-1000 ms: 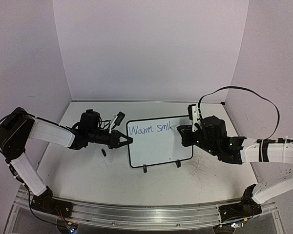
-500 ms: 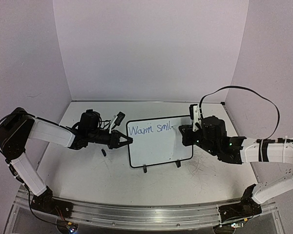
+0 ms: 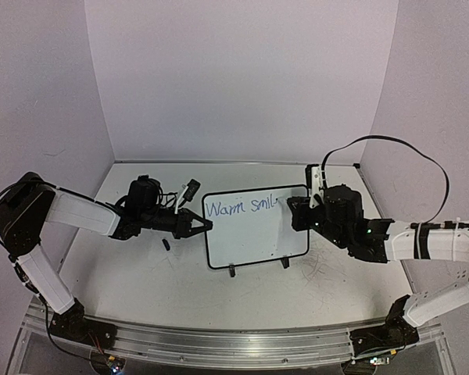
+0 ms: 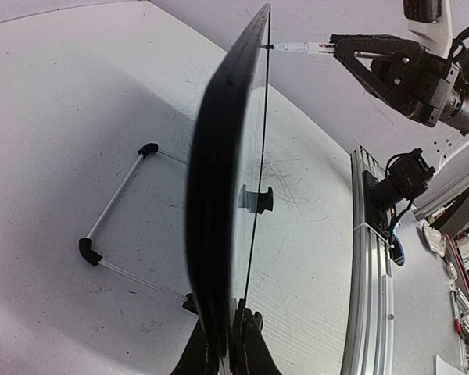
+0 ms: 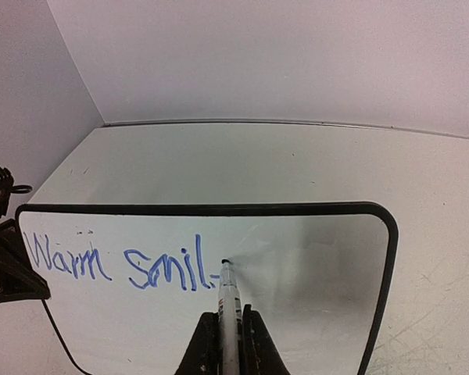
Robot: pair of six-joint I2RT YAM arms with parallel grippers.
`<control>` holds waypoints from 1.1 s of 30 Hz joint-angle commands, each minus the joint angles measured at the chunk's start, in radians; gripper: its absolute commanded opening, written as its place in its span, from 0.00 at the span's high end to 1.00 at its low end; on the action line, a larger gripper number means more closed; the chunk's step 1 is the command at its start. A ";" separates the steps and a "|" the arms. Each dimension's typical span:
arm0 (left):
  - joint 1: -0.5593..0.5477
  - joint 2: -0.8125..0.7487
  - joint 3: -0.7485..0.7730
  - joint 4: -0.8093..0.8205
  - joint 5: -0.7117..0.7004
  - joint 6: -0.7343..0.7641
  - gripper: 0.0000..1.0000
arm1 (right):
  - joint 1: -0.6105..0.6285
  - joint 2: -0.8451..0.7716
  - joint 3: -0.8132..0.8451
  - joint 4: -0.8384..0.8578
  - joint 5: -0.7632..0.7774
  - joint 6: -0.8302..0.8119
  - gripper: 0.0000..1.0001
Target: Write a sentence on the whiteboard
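The whiteboard point(image 3: 254, 230) stands on its two black feet mid-table, with blue writing point(image 3: 238, 207) reading "Warm smil" plus a short stroke. My left gripper point(image 3: 205, 225) is shut on the board's left edge; the left wrist view shows the board point(image 4: 219, 203) edge-on, pinched at the bottom of the view by my gripper point(image 4: 228, 344). My right gripper point(image 5: 228, 324) is shut on a white marker point(image 5: 228, 301). Its tip touches the whiteboard point(image 5: 313, 273) just right of the writing point(image 5: 125, 266). In the top view the right gripper point(image 3: 295, 212) is at the board's upper right.
A wire stand point(image 4: 117, 226) with black corner pieces props the board from behind. A small dark cap-like piece point(image 3: 166, 244) lies on the table left of the board. The metal rail point(image 3: 219, 340) runs along the near edge.
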 commanded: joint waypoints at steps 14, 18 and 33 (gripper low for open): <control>0.006 -0.012 0.029 -0.065 -0.137 0.057 1.00 | -0.010 0.016 0.008 0.016 -0.036 0.013 1.00; 0.007 -0.013 0.031 -0.065 -0.138 0.057 1.00 | -0.010 0.005 -0.009 -0.001 -0.036 0.027 1.00; 0.002 -0.018 0.031 -0.070 -0.142 0.056 1.00 | -0.010 -0.021 -0.048 -0.042 -0.021 0.061 1.00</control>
